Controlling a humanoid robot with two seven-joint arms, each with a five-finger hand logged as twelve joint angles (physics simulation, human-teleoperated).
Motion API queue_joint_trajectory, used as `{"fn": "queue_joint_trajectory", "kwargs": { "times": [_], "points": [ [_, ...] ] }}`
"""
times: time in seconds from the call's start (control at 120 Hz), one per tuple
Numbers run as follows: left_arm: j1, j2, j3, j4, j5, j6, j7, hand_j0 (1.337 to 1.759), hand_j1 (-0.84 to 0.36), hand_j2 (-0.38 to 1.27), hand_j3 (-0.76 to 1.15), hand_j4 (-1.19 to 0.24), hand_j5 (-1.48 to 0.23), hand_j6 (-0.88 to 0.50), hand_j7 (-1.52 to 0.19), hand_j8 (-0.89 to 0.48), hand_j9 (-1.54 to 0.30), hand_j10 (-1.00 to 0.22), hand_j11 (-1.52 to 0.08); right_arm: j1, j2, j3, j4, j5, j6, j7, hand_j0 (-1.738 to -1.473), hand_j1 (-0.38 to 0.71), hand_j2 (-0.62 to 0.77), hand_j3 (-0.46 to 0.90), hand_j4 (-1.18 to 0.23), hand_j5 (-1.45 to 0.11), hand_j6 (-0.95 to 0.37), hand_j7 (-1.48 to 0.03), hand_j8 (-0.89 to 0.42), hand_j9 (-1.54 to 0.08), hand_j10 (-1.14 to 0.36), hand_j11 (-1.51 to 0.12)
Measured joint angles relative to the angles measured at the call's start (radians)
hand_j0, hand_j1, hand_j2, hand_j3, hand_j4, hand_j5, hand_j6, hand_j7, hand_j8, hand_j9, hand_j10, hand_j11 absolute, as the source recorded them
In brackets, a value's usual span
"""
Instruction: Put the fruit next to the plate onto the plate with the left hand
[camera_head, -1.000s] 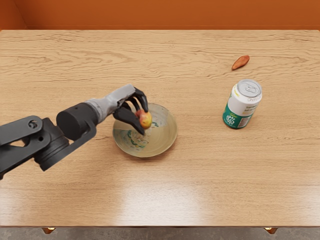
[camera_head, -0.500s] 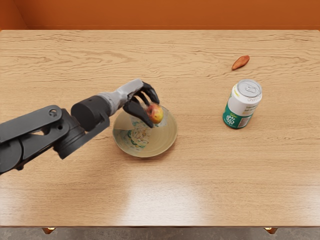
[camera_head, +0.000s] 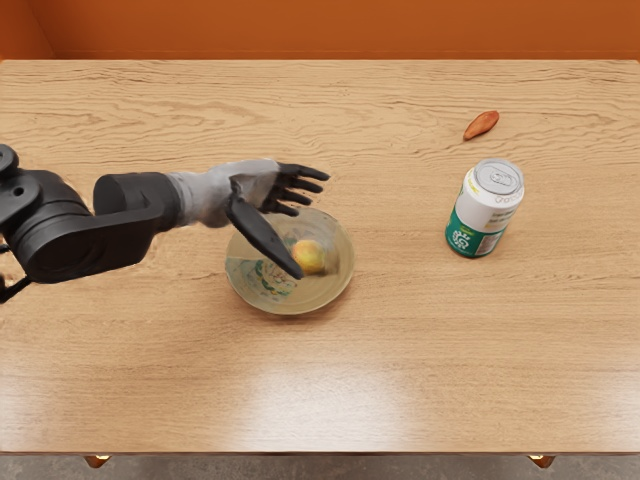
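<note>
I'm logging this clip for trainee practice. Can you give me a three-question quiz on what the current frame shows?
1. True or false: the fruit lies on the plate.
2. The left hand is: A) shut on the fruit, B) open with fingers spread, above the plate's far-left rim, C) out of view.
3. What stands upright on the table to the right of the plate?

Key: 1 true. 2 B. 3 the can.
</note>
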Motion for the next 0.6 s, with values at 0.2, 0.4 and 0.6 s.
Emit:
{"fn": "queue_joint_trajectory", "kwargs": {
  "times": [0.2,0.4,0.6],
  "points": [
    [0.033,0.242,-0.02,-0.011,-0.622,-0.424,0.0,1.658,0.29,0.02,0.0,-0.06,-0.08,-0.05,-0.08,-0.05,-0.08,-0.06,-0.08,0.0,0.0,-0.001,0.004,0.001,0.008,0.0,-1.658,-0.35,0.0,0.0,0.0,0.0,0.0,0.0,0.0,0.0,0.0,0.0],
    [0.071,0.428,-0.003,-0.011,-1.02,-0.513,0.0,1.658,0.32,0.01,0.0,-0.03,-0.04,-0.03,-0.04,-0.03,-0.04,-0.03,-0.04,0.0,0.0,-0.001,0.006,0.0,0.022,0.0,-1.658,-0.35,0.0,0.0,0.0,0.0,0.0,0.0,0.0,0.0,0.0,0.0],
    [0.119,0.587,0.003,-0.008,-1.152,-0.526,0.0,1.658,0.33,0.01,0.0,-0.02,-0.03,-0.01,-0.03,-0.02,-0.03,-0.02,-0.03,0.0,0.0,-0.002,0.019,-0.001,0.024,0.0,-1.658,-0.35,0.0,0.0,0.0,0.0,0.0,0.0,0.0,0.0,0.0,0.0]
  ]
}}
